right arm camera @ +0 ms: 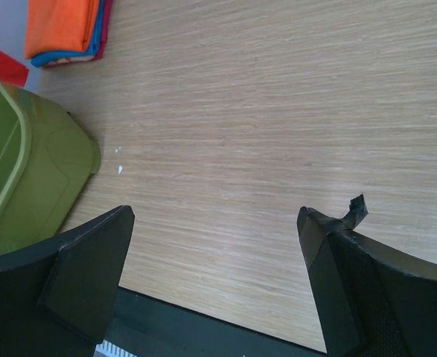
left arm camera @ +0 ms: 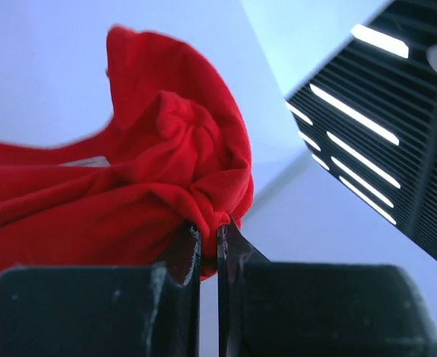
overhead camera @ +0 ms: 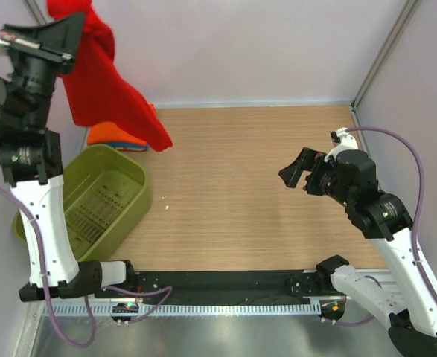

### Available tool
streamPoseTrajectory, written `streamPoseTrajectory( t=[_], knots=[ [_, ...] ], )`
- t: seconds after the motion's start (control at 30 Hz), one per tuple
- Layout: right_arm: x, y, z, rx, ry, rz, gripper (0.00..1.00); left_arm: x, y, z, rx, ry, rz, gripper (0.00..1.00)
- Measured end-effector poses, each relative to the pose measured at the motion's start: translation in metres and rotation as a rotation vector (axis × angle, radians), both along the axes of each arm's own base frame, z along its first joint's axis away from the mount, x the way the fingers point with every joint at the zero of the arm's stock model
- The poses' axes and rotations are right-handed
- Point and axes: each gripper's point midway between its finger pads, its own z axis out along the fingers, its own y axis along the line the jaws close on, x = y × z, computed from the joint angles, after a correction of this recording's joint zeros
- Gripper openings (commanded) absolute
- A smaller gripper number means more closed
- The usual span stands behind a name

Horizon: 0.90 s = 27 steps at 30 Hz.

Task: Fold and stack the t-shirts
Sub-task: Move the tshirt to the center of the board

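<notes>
My left gripper (overhead camera: pixel 63 28) is raised high at the far left and shut on the deep red t-shirt (overhead camera: pixel 103 85), which hangs down to the table's back left. In the left wrist view the red t-shirt (left arm camera: pixel 151 171) bunches above my fingertips (left arm camera: pixel 196 238), its white neck label just showing. A folded stack with the orange t-shirt (overhead camera: pixel 106 136) on top lies behind the hanging shirt; in the right wrist view the orange t-shirt (right arm camera: pixel 62 26) lies over a blue one (right arm camera: pixel 73 58). My right gripper (overhead camera: pixel 298 169) is open and empty above the right half of the table, also in its wrist view (right arm camera: pixel 214 223).
The olive-green basket (overhead camera: pixel 103 197) stands at the left, empty, also in the right wrist view (right arm camera: pixel 24 171). The wooden table (overhead camera: pixel 255 193) ends at a black strip along the front edge. Walls close in at the back and right.
</notes>
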Motion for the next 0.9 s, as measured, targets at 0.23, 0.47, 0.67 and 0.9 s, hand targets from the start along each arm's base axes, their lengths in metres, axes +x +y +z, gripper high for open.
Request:
streamPoseTrajectory(
  t=[0.23,0.47,0.67,0.9],
  knots=[
    [-0.009,-0.004,0.02,0.043,-0.046,-0.018,0.99,0.015,-0.139,-0.034,0.044,0.051,-0.426,0.01],
    [-0.02,-0.017,0.023,0.039,-0.043,-0.065,1.0,0.009,-0.268,-0.223,0.335,0.447,-0.649,0.27],
    [-0.03,-0.022,0.005,0.021,0.0,-0.069,1.0,-0.042,-0.304,-0.407,0.686,0.855,-0.741,0.82],
    [-0.031,-0.019,-0.058,-0.028,0.177,-0.085,0.96,-0.068,-0.227,-0.45,0.817,0.977,-0.567,1.0]
  ],
)
